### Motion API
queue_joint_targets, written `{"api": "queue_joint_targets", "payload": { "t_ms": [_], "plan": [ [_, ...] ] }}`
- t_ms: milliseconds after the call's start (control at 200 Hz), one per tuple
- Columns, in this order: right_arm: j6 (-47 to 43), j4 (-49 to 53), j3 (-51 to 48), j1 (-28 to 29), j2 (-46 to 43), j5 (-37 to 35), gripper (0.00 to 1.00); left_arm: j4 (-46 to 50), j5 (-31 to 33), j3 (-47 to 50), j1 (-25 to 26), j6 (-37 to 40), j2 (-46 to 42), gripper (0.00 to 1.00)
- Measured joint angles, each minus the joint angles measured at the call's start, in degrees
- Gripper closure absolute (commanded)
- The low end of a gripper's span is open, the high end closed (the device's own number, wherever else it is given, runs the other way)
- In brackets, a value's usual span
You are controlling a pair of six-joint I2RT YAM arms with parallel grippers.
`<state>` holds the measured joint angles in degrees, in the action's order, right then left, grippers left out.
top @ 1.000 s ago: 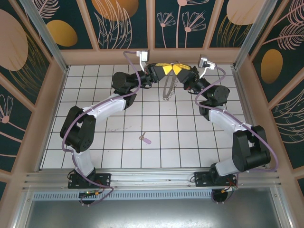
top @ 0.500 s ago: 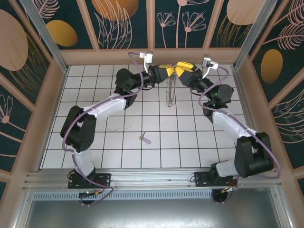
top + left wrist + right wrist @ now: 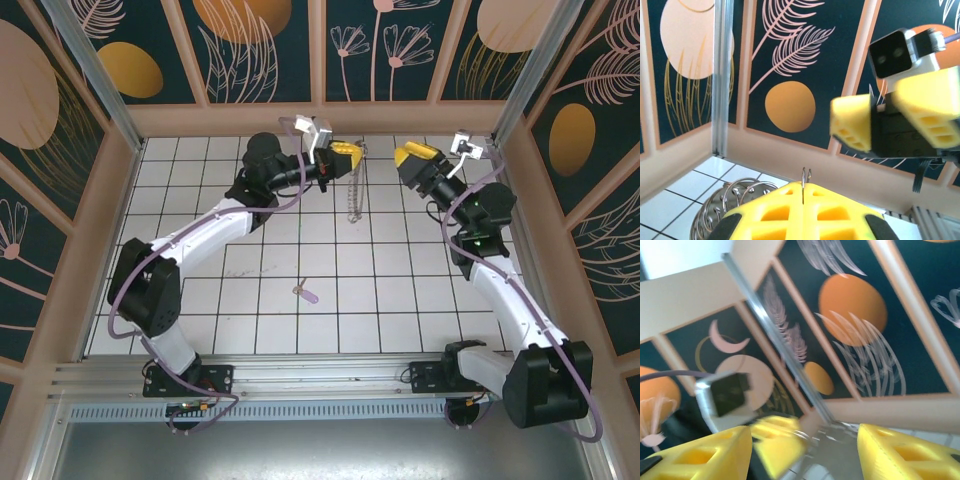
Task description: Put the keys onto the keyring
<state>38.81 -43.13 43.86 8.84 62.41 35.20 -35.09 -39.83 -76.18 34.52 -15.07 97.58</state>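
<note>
Hanging from the left gripper above the far middle of the tabletop, the keyring shows from the top camera as a thin vertical line with silvery links trailing down toward the tiles; whether its lower end touches the surface, cannot tell. In the left wrist view the yellow fingers are pressed together with a thin doubled wire of the ring standing up out of the seam between them, and a bunch of silvery links sits just beside and below them on the left. So: left fingers fully closed, pinching the ring. The key lies flat on the tabletop near the middle, somewhat toward the near edge, lilac head pointing to the near right, well apart from the ring and from both arms. The right gripper hovers at about the same height as the left one, off to the right of the ring and clear of it; its fingers are spread wide with nothing between them, which the left wrist camera confirms, showing that gripper head-on with an empty gap. Progress judged: ring is lifted and presented, but the key is untouched and not threaded. Left to do, as it looks: right arm goes down to the key, picks it up, brings its hole to the ring, works it on. The key's small size and flat lie make the pick the likely trouble spot.
</note>
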Motion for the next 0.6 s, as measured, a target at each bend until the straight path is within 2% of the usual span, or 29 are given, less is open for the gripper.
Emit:
{"api": "queue_joint_targets", "payload": {
  "t_ms": [205, 465, 601],
  "plan": [
    [-1.46, 8.52, -3.69, -2.01, -0.28, -5.14, 0.41, -4.35, 0.09, 5.88, 0.0, 5.4, -3.54, 1.0],
    [-3.58, 13.75, -9.53, -2.01, 0.76, -6.45, 0.41, -6.47, 0.68, 7.85, 0.0, 9.46, -3.89, 1.0],
    [-5.6, 16.59, -10.93, 0.39, 3.78, -6.84, 0.41, -6.78, 2.69, 8.63, 0.0, 11.34, -4.79, 1.0]
  ]
}}
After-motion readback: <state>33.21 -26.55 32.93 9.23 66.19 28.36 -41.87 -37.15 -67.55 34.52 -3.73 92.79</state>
